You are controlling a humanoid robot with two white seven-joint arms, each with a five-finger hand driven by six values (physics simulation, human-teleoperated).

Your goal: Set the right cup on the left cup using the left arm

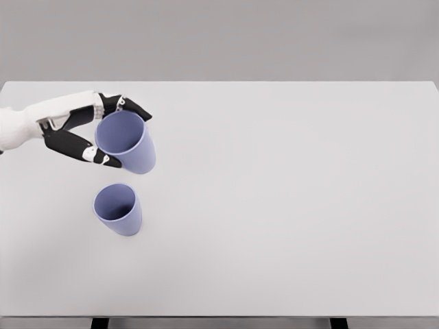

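Two lavender-blue cups show in the head view. One cup (119, 210) stands upright on the white table (288, 205), left of centre. The other cup (127, 142) hangs in the air just above and behind it, tilted with its mouth toward me. My left hand (115, 134) comes in from the left edge and is shut on this raised cup, black fingers over its rim and the thumb under its side. The two cups are apart, with a small gap between them. The right arm does not show.
The table's front edge (219, 317) runs along the bottom of the picture. A plain grey wall lies behind the far edge. Nothing else stands on the table.
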